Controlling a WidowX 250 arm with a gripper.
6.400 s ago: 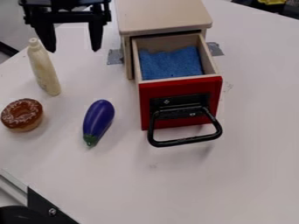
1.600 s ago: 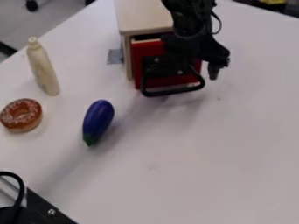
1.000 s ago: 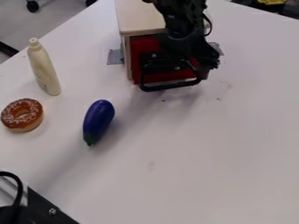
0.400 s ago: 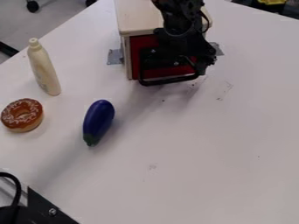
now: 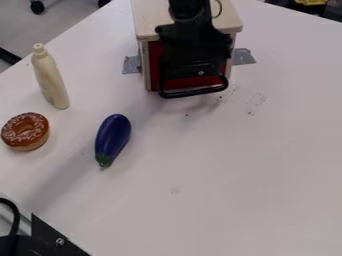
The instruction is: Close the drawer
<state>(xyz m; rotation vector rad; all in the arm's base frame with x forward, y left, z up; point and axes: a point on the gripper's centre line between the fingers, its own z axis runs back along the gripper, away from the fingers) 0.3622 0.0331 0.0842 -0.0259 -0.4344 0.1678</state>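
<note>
Caramel-coloured doughnut (image 5: 33, 140): well apart from my claw, on the view's left. No hazard where it lies.

Squeeze bottle (image 5: 50, 77), cream: standing nearer me than the doughnut. Liable to topple only if I swing wide leaving.

Eggplant (image 5: 113, 136), purple: between doughnut and claw, nearer the camera. A low, sideways exit could bowl it over the table (image 5: 254, 165).

Tape strip (image 5: 131, 65), grey: just beside the cabinet, left of my claw. Should I press on once the drawer is home, the load passes to this and its mate; either could peel and the cabinet skid.

Cabinet (image 5: 150, 20), pale wood: behind and beneath my arm.

Red drawer front (image 5: 180, 84): directly behind my claw, seemingly flush with the frame – task all but done, I judge. My bulk hides part of it, so a slight gap could pass unnoticed.

Claw (image 5: 194, 62): before the front, above the black handle (image 5: 197, 93); whether spread or closed, I cannot tell. Chief risk – catching that loop on withdrawal and dragging the drawer out again.

Second tape strip (image 5: 244, 56): right of my claw, same weakness.
</note>
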